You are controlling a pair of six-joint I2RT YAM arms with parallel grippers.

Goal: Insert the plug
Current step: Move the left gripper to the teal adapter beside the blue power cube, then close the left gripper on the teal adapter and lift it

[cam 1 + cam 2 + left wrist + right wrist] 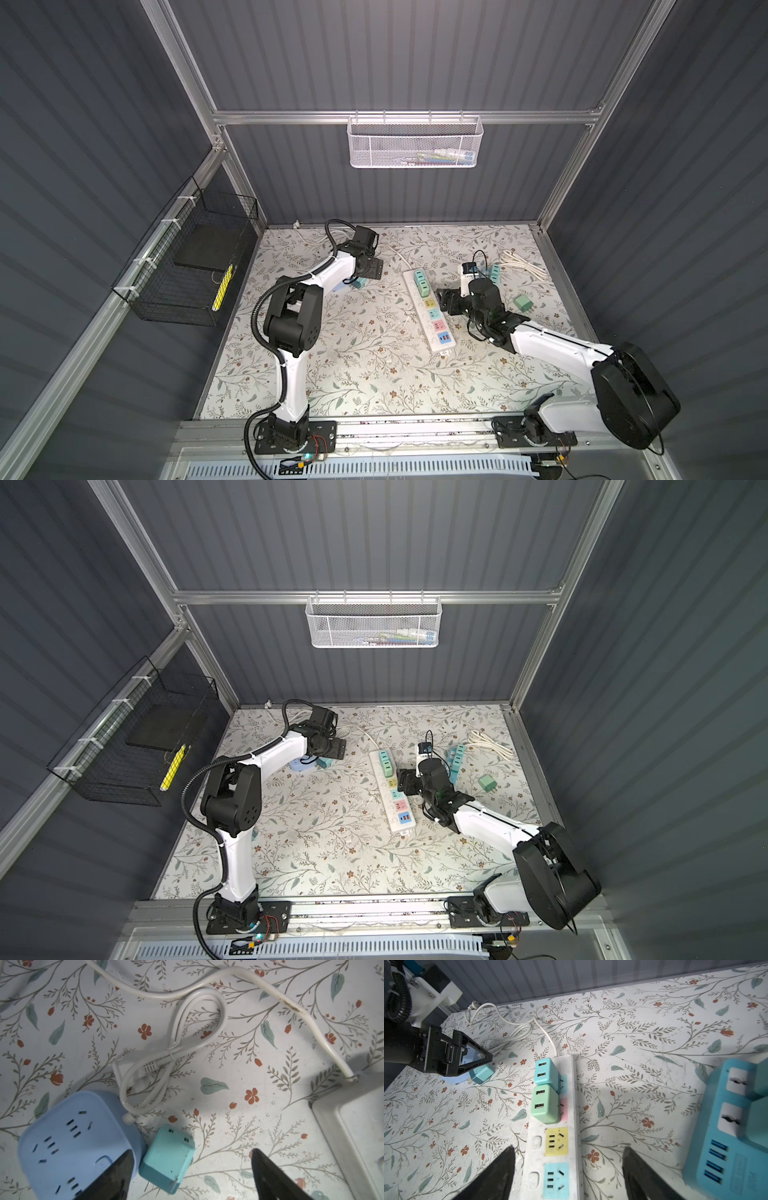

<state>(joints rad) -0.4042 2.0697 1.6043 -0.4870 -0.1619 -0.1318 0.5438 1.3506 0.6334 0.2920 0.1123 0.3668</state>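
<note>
A teal plug [166, 1159] lies on its side on the table, prongs showing, against a light blue socket cube [68, 1147]. My left gripper [192, 1150] is open; the plug sits between its fingers, touching neither, and one finger [116, 1176] hangs over the cube. In both top views this plug [359, 283] [325, 762] peeks out under the left gripper [368, 272]. My right gripper [568, 1147] is open astride the white power strip [574, 1105], at its free yellow socket [556, 1140] and blue socket [555, 1180]. A teal charger [547, 1073] and a green charger [545, 1104] stand plugged into the strip [428, 307].
A loose green plug [523, 302] lies right of the right arm. A teal socket block [735, 1126] stands close to the right gripper. Coiled white cables [170, 1053] [521, 264] lie at the back. A black wire basket [187, 270] and a white mesh basket [415, 141] hang on the walls.
</note>
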